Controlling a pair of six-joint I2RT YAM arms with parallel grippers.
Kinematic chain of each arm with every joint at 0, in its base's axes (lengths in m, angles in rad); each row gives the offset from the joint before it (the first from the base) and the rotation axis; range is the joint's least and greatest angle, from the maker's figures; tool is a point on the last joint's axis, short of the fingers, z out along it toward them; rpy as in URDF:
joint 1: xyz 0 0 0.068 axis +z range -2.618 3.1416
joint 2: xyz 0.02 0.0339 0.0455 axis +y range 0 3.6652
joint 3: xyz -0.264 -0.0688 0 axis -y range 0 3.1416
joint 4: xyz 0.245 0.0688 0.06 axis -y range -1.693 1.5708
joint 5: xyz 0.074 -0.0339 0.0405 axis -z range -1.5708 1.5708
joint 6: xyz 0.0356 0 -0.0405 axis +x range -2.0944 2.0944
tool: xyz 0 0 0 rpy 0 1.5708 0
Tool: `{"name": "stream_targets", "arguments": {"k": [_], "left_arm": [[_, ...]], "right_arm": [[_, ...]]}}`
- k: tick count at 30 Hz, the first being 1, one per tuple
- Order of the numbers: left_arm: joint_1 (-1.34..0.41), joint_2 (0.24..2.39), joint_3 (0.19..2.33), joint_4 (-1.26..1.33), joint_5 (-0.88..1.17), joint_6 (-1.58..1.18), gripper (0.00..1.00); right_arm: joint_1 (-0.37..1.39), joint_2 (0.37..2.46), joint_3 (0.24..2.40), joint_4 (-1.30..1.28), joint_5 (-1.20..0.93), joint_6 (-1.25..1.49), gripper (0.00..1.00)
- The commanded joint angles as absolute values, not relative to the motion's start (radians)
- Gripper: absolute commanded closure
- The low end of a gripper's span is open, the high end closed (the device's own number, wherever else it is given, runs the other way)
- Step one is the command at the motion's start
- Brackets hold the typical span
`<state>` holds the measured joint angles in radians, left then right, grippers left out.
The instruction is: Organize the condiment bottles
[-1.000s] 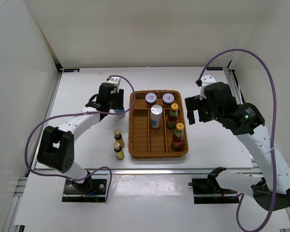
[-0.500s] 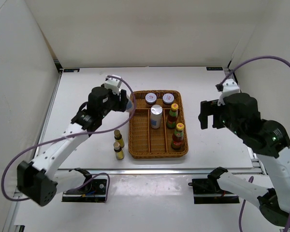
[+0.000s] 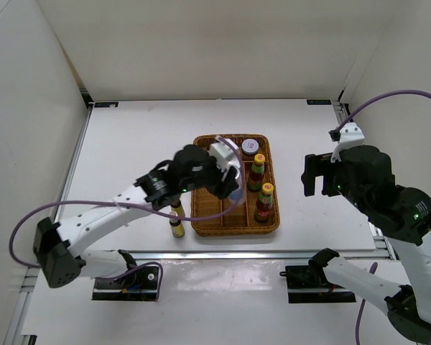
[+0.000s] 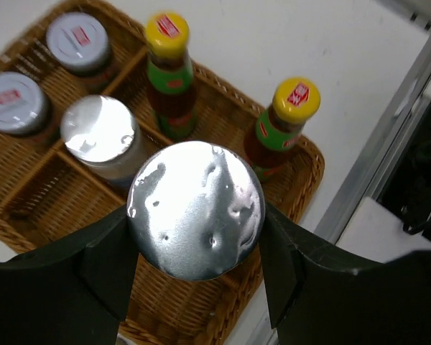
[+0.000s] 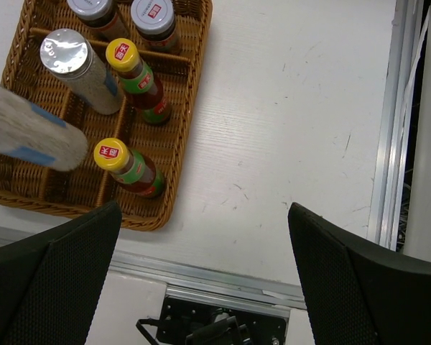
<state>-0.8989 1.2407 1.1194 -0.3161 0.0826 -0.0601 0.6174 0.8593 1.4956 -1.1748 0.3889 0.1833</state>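
My left gripper (image 3: pixel 228 177) is shut on a silver-topped shaker (image 4: pixel 195 208) and holds it above the middle of the brown wicker tray (image 3: pixel 200 215). The held shaker also shows in the right wrist view (image 5: pixel 29 136), tilted. The second shaker (image 4: pixel 100 131) stands in the tray. Two red yellow-capped sauce bottles (image 3: pixel 256 171) (image 3: pixel 264 201) stand in the tray's right column. Two pale-lidded jars (image 4: pixel 75 39) (image 4: pixel 14 100) sit at the tray's far end. A tiny dark bottle (image 3: pixel 177 228) stands on the table left of the tray, with another partly hidden by the arm. My right gripper (image 3: pixel 320 176) is open and empty, right of the tray.
The tray's dividers (image 4: pixel 72 162) split it into compartments. A metal rail (image 5: pixel 273 284) runs along the table's near edge. White walls enclose the table on three sides. Bare white table (image 5: pixel 287 129) lies right of the tray.
My left gripper has lifted the shaker from the table left of the tray and carried it right, over the tray. The right arm has drawn back to the right.
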Motion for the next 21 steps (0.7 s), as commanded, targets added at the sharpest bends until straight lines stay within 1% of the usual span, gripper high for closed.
{"name": "stream_targets", "arguments": {"k": [1,2,4,9,14,15,16,17,18,19,21], "left_arm": [[-0.952,1.301,1.155,-0.295,-0.018,-0.064,0.89],[-0.965,1.318,1.166,-0.295,-0.062,-0.064,0.89],[-0.965,1.36,1.166,-0.295,-0.086,-0.077,0.89],[-0.965,1.43,1.167,-0.285,-0.104,-0.087,0.89],[-0.965,1.473,1.158,-0.264,-0.126,-0.087,0.8],[-0.965,1.488,1.158,-0.264,-0.126,-0.087,0.76],[-0.974,1.497,1.158,-0.264,-0.126,-0.087,0.68],[-0.983,1.497,1.158,-0.264,-0.138,-0.087,0.46],[-0.983,1.497,1.17,-0.273,-0.155,-0.087,0.37],[-0.994,1.497,1.18,-0.282,-0.17,-0.087,0.31],[-1.005,1.473,1.202,-0.31,-0.21,-0.087,0.08]], "right_arm": [[0.618,0.854,1.506,-1.18,0.41,0.195,0.0],[0.618,0.845,1.506,-1.18,0.41,0.195,0.0],[0.618,0.845,1.515,-1.192,0.419,0.195,0.0],[0.618,0.845,1.525,-1.203,0.43,0.186,0.0],[0.618,0.845,1.525,-1.203,0.43,0.186,0.0],[0.618,0.845,1.525,-1.203,0.43,0.186,0.0],[0.618,0.845,1.516,-1.203,0.43,0.186,0.0],[0.618,0.845,1.516,-1.203,0.43,0.186,0.0],[0.618,0.845,1.516,-1.203,0.43,0.186,0.0],[0.618,0.845,1.516,-1.203,0.43,0.186,0.0],[0.618,0.845,1.516,-1.203,0.43,0.186,0.0]]}}
